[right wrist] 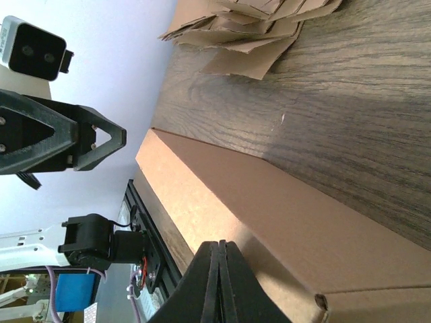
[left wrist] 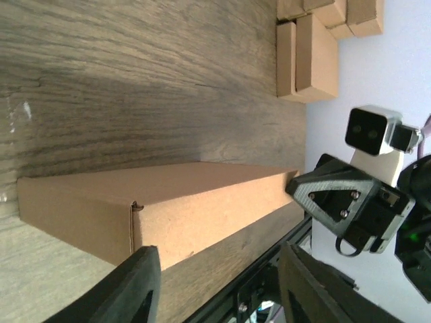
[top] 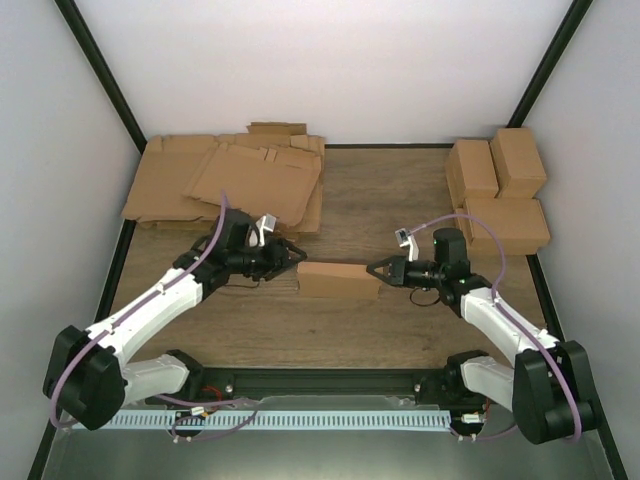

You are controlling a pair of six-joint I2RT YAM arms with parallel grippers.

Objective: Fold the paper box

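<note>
One box is judged light, easily dented, best gripped at its ends | left tool is parted, empty | right tool is closed

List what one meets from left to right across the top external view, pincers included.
flat cardboard sheets → left pincer → paper box → right pincer → stacked brown boxes
</note>
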